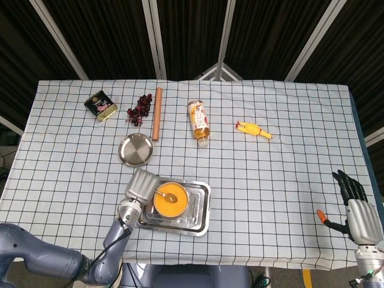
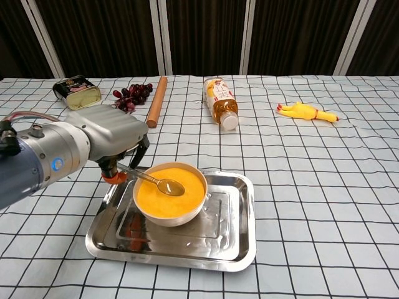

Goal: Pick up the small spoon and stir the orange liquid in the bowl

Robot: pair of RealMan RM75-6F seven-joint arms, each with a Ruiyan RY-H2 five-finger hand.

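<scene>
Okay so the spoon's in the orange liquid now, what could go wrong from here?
The bowl looks nearly full, so a wide stir by the left hand with the spoon could slop orange liquid over the rim into the tray. The bowl also sits loose on the smooth tray, so pushing the spoon against its wall might slide or tip it.

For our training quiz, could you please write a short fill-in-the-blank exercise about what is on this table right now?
1. The left hand holds the small spoon over the bowl of ____ liquid.
2. The bowl stands in a metal ____.
3. The bottle on the table is lying on its ____.
4. The yellow toy has the shape of a ____.

Missing words: orange; tray; side; chicken
</scene>
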